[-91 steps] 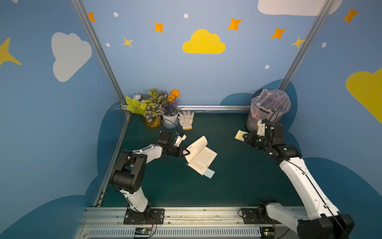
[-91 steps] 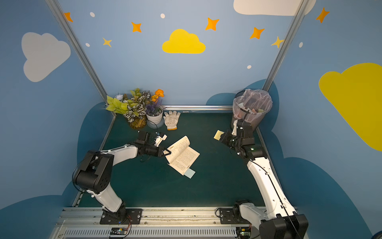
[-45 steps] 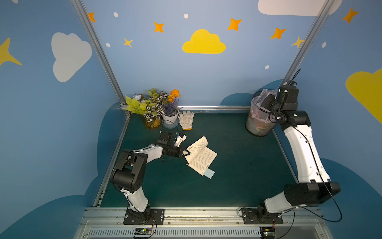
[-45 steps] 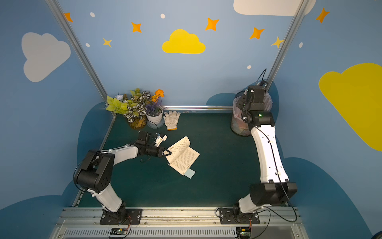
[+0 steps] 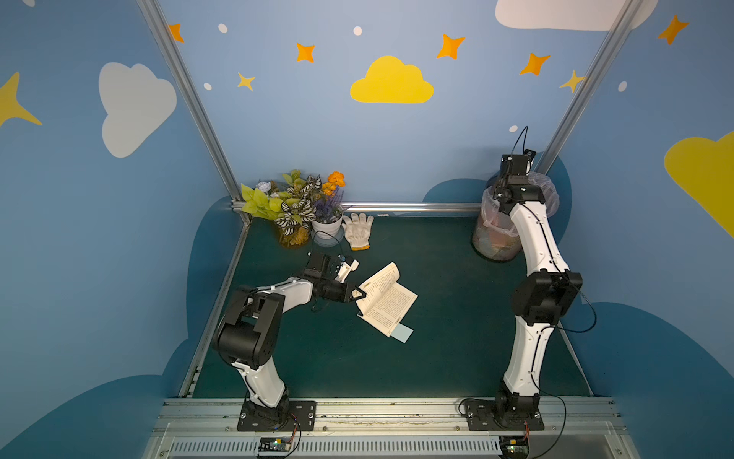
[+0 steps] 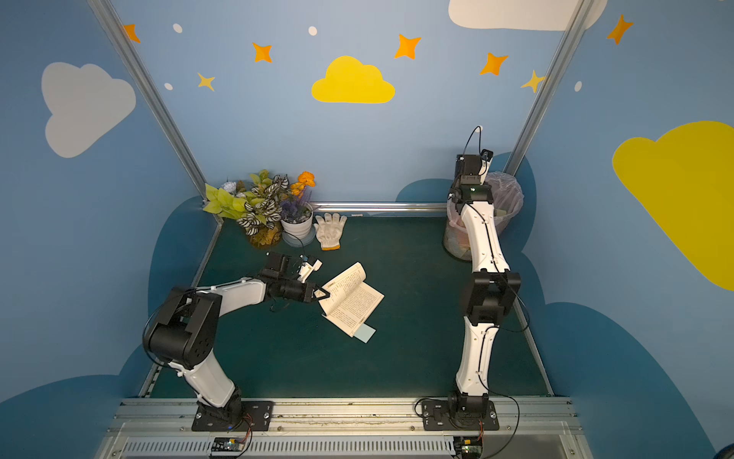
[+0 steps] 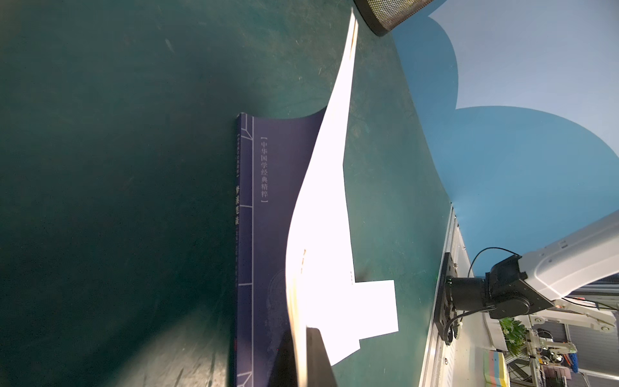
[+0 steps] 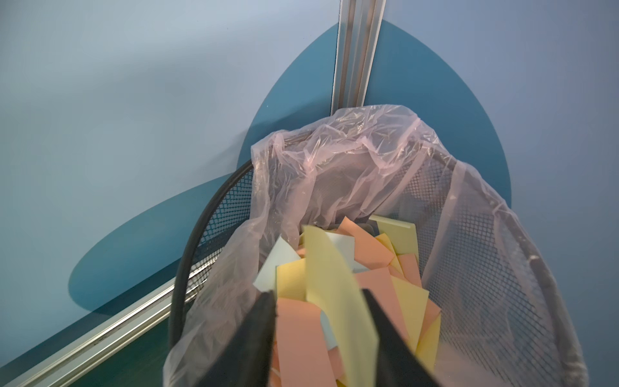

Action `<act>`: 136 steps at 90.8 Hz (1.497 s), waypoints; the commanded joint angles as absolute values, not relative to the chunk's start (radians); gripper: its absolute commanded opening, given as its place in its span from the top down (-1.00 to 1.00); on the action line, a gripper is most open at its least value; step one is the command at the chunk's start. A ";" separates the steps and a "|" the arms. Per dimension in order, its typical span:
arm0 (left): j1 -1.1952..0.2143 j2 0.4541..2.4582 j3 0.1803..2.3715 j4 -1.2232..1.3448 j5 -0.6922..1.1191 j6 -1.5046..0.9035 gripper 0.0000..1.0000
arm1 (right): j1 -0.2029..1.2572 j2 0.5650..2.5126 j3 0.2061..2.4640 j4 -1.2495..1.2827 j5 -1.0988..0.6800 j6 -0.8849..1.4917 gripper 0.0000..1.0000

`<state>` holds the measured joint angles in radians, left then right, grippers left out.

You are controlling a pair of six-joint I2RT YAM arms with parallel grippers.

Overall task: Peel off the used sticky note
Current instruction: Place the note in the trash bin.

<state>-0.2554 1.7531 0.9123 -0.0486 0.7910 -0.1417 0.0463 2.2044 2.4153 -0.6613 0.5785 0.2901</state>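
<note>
While the left gripper [image 5: 359,294] pinches a page edge of the open book [image 5: 391,306] at mid-frame, the right gripper [image 8: 318,293] farther back at upper right hangs over the lined waste bin [image 8: 475,241]. Its jaws are spread, with the yellow sticky note [image 8: 326,254] seemingly loose between them. This looks like the discard step; next it should withdraw once the note drops.

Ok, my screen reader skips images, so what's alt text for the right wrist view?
A yellow sticky note shows between the spread fingers of the right gripper, above a mesh bin lined with a plastic bag and holding many coloured notes.
</note>
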 commanded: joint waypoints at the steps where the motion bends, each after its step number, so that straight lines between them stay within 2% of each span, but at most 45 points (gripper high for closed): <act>1: -0.249 1.780 0.908 -0.097 0.781 -0.129 0.94 | 0.039 2.202 2.495 -0.698 0.581 0.251 -0.58; 7: -0.247 1.779 0.907 -0.097 0.781 -0.129 0.94 | 0.039 2.192 2.498 -0.697 0.562 0.244 -0.71; 19: -0.248 1.784 0.909 -0.095 0.785 -0.130 0.94 | 0.040 2.151 2.496 -0.700 0.495 0.245 -0.80; 40: -0.247 1.788 0.912 -0.096 0.785 -0.127 0.94 | 0.030 2.114 2.495 -0.736 0.359 0.268 -0.82; 61: -0.245 1.788 0.913 -0.097 0.785 -0.127 0.94 | -0.020 2.094 2.492 -0.772 0.124 0.389 -0.82; 73: -0.244 1.792 0.914 -0.098 0.788 -0.127 0.94 | -0.019 2.100 2.491 -0.770 0.172 0.350 -0.82; 93: -0.244 1.792 0.916 -0.100 0.789 -0.128 0.94 | 0.044 2.186 2.489 -0.787 0.367 0.160 -0.84; 118: -0.241 1.792 0.917 -0.102 0.791 -0.127 0.94 | 0.072 2.210 2.494 -0.807 0.195 0.205 -0.90; 136: -0.238 1.793 0.917 -0.103 0.792 -0.127 0.94 | 0.034 2.175 2.496 -0.796 0.024 0.321 -0.94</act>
<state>-0.2451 1.7672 0.9142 -0.0441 0.8124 -0.1417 0.0654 2.2150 2.4783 -0.7937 0.1539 0.2329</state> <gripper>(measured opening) 0.051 0.969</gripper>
